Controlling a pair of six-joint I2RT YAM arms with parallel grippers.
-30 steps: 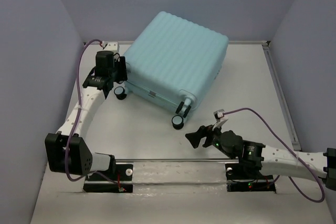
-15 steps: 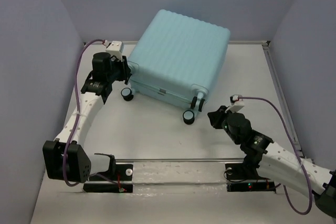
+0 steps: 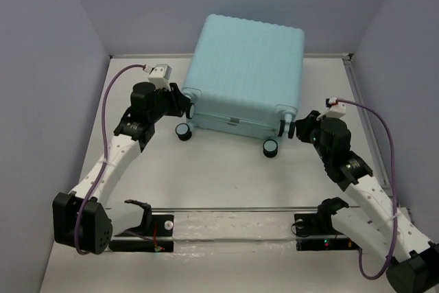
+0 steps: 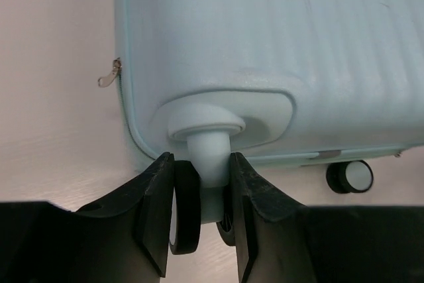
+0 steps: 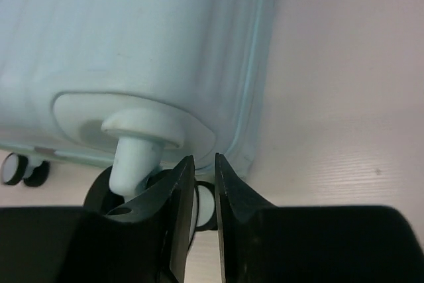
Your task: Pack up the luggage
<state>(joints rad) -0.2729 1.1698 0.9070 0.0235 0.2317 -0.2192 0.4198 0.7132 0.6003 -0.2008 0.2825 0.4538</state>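
The luggage [image 3: 247, 73], a closed pale aqua ribbed suitcase, lies flat at the back of the table, its wheeled end facing me. My left gripper [image 3: 186, 106] is at its near left corner. In the left wrist view the left gripper [image 4: 202, 183] is shut on a caster, the aqua stem [image 4: 211, 157] and black wheel [image 4: 187, 207] between its fingers. My right gripper [image 3: 295, 128] is at the near right corner. In the right wrist view the right gripper [image 5: 205, 177] has its jaws nearly together on a wheel [image 5: 207, 207] beside that caster's stem [image 5: 132, 157].
Two free casters [image 3: 183, 131] [image 3: 271, 147] stick out from the near side of the suitcase. A zipper pull [image 4: 109, 77] hangs off its left edge. Purple walls close in the table; a rail [image 3: 363, 114] runs along the right edge and a metal bar [image 3: 226, 208] crosses in front of the bases.
The suitcase has swung from skewed to square with the back wall and shifted right. My right arm swept from the front centre to the right corner. Both grippers closed on casters.
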